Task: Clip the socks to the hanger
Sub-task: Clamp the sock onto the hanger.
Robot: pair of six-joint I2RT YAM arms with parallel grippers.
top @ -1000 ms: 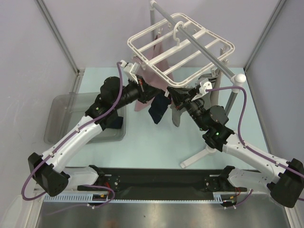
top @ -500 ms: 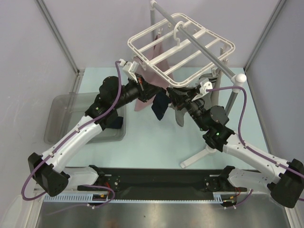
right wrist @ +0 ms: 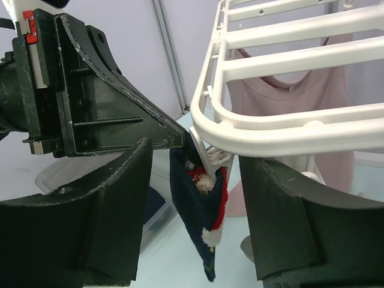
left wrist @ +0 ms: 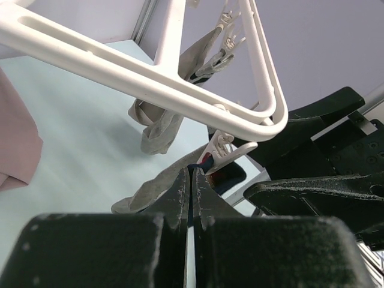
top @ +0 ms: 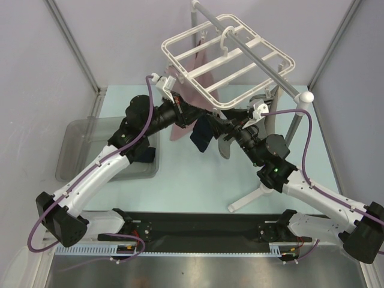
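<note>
A short dark navy sock (right wrist: 201,228) with a red-and-white Santa figure hangs under the near corner of the white plastic rectangular drying hanger (right wrist: 288,133). Its long axis is close to vertical. The wide upper edge is up at the frame and the narrow end points down toward the table.

A small white clip (right wrist: 207,157) dangling from that hanger corner meets the navy sock's upper edge. Whether the clip actually bites the fabric cannot be told.

The left gripper (left wrist: 190,180) reaches in from the hanger's left side. Its two black fingers are pressed together, pinching the navy sock's upper edge just beside the clip.

The right gripper (right wrist: 195,174) sits below the hanger's near rim with its fingers spread wide. The navy sock hangs in the gap between them, and neither finger touches it.

Light grey socks (left wrist: 159,129) hang from clips farther along the hanger, also lengthwise downward. A mauve-pink cloth (right wrist: 300,102) hangs under the hanger's far side.

The hanger's hook rides on the horizontal bar of a grey metal pole stand (top: 288,82). A clear plastic bin (top: 75,150) lies on the table well to the left of the hanger, with dark fabric in it.
</note>
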